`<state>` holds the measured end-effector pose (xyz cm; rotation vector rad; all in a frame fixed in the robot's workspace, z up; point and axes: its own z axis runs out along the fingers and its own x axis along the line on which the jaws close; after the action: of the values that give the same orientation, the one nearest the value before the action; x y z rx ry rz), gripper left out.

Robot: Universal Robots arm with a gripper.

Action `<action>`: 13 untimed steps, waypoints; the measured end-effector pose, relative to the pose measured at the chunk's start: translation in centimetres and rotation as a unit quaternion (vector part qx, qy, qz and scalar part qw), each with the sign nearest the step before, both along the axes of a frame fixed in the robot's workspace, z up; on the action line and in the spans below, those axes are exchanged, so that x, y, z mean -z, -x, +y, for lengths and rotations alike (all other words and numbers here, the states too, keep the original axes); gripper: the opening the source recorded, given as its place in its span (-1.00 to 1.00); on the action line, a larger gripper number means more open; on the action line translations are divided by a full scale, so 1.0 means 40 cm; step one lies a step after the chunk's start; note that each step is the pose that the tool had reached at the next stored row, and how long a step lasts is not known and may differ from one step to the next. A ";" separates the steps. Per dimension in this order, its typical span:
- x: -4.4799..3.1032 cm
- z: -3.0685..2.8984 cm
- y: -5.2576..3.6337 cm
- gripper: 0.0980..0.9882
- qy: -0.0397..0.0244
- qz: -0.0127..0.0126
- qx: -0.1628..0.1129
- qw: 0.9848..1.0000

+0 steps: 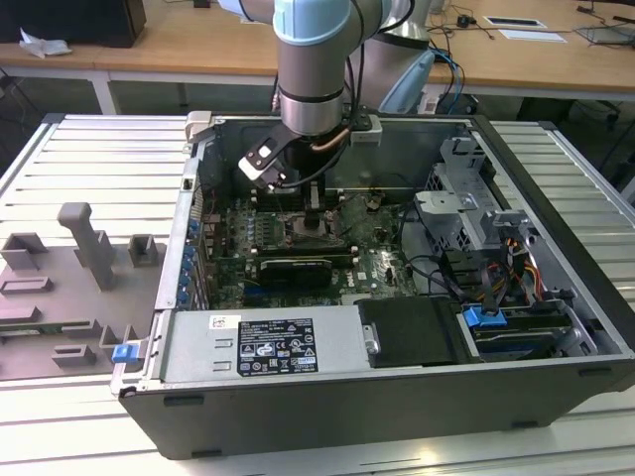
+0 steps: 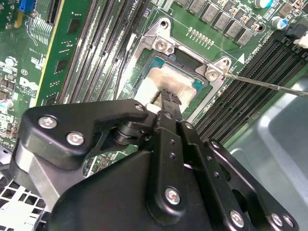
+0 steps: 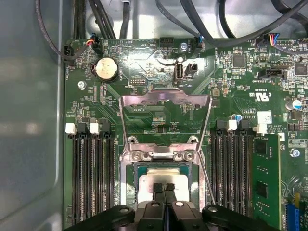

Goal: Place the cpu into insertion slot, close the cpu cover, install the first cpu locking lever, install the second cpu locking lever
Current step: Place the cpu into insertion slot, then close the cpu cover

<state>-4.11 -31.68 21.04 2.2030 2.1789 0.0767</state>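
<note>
Inside the open computer case [image 1: 347, 421] lying on the ribbed metal table [image 1: 89, 159], the arm [image 1: 313, 69] reaches down over the green motherboard [image 1: 226, 246], and the risks, as I judge them, all gather at the insertion slot [image 3: 136, 166] on that board. The cpu cover [image 3: 166, 99], a thin metal frame with an open window, stands hinged up and away from the slot, with a thin wire locking lever [image 3: 208, 178] running alongside. A careless sweep of the arm could catch that frame or bend the wire, and the cover brought down on a chip that is not lying flat would likely jam or bear unevenly on the contacts beneath. The cpu [image 3: 146, 185] lies in the slot with its pale metal top facing up, a strip of its green edge showing in the second wrist view. Whether it has dropped fully home I cannot tell, and if it sits skewed or a corner rides on the rim, any downward push would probably harm the slot's contacts, while a sideways drag from the tips could slide it out of register. The tool [image 3: 163, 186] has its two fingers brought together with no real gap between them and nothing gripped; their tips sit on, or just above, the middle of the cpu's top, and actual contact cannot be settled from either wrist view
</note>
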 end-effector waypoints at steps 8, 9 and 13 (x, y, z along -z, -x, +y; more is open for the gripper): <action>-0.013 0.000 0.000 -0.98 0.000 0.000 0.000 1.000; -0.015 0.000 0.000 -0.98 0.000 0.000 0.000 1.000; -0.020 0.000 0.000 -0.98 0.000 0.000 0.000 1.000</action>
<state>-4.11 -31.68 21.85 2.2031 2.1791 0.0767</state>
